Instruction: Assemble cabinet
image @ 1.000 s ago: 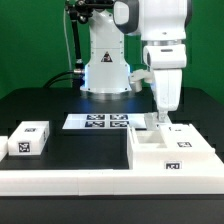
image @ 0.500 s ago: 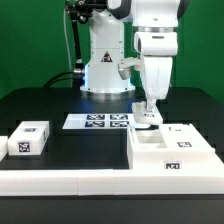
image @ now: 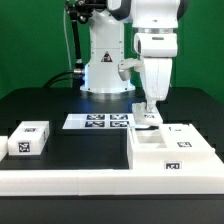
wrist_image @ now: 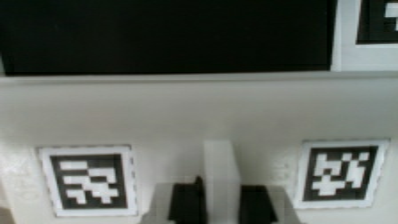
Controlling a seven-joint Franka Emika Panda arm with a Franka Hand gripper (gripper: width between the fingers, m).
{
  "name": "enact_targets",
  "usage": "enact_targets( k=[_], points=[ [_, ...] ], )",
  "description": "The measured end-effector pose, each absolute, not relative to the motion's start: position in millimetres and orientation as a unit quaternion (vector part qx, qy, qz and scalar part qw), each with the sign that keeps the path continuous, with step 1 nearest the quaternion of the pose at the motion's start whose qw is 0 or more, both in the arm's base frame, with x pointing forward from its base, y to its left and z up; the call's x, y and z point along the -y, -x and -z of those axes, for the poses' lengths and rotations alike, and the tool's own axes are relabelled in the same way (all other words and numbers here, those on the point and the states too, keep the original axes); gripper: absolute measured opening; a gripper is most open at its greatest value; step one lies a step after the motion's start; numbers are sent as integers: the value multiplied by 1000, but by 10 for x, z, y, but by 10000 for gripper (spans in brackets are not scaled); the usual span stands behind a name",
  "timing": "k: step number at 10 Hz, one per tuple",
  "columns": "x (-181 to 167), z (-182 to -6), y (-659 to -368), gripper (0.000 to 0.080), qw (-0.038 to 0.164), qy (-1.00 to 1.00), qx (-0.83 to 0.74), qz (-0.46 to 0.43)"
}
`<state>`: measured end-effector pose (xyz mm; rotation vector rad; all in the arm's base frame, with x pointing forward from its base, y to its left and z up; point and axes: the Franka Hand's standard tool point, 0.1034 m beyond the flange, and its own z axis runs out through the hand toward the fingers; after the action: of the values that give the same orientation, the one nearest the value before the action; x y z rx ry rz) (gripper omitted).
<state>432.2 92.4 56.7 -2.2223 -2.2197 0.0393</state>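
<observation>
The cabinet (image: 172, 152) lies near and right on the surface (image: 50, 108). The pincer (image: 148, 114) holds the white rib (wrist_image: 219, 165) of a separate lifted piece behind it, fingers (wrist_image: 183, 203) either side. They squeeze it. This looks like a grip for repositioning that piece, and the next move calls for a firm clamp.

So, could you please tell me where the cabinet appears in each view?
Exterior view: the cabinet sits low on the exterior view's right, under the gripper.
Wrist view: the held white piece fills most of the picture, showing two tags.
Shared landmark: the gripper, astride the held piece's thin upright rib.
</observation>
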Motion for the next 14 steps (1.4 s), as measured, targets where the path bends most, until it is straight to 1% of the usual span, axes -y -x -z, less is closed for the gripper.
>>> enact_targets(
  k=[2,3,4,6,7,8,11,14],
  points=[
    [-900,-558,-4325,62,1,706,708,-11],
    [-911,-565,-4332,62,5,694,720,-5],
    [-818,-556,-4351,62,16,695,718,8],
    [-698,-506,-4371,62,31,698,715,22],
    [-661,-489,-4369,62,35,703,710,24],
    [-658,-508,-4379,62,35,710,703,26],
    [-738,-636,-4431,62,27,710,703,23],
    [-730,-614,-4431,62,29,712,702,22]
  ],
)
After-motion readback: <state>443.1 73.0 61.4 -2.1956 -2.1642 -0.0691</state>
